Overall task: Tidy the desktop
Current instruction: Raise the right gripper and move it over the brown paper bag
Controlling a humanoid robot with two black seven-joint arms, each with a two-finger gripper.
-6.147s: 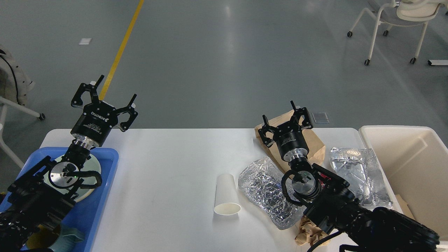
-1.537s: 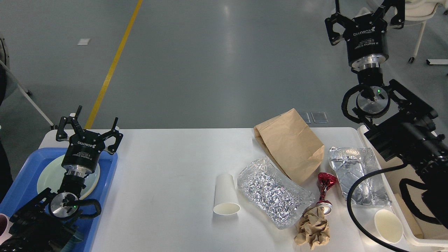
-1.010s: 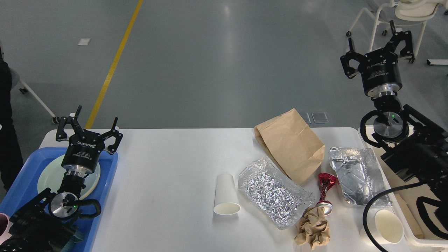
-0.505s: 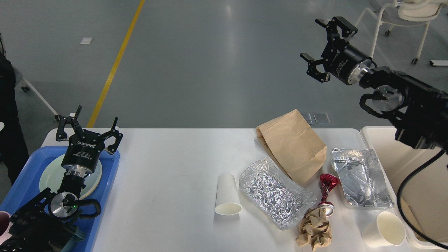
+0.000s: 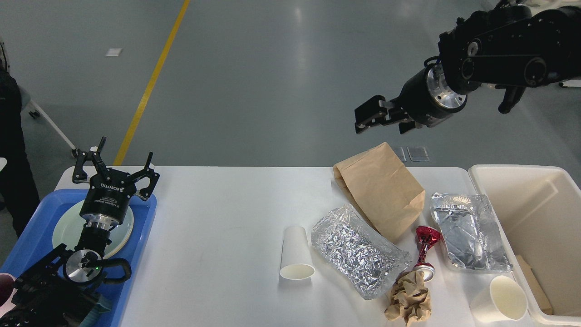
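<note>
White desktop [image 5: 218, 218] strewn with foil packets [image 5: 356, 250], paper bag [image 5: 381, 190]; left end effector [image 5: 117, 168] released; right end effector [image 5: 370, 119] unclear

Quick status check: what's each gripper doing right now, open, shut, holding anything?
Left gripper: open, empty, above the blue tray.
Right gripper: seen side-on; cannot tell, nothing visibly held.

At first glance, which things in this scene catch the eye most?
The right gripper hangs high beyond the desktop, above a brown paper bag. Two shiny foil packages glitter on the right side. On the left, the blue tray stands out.
</note>
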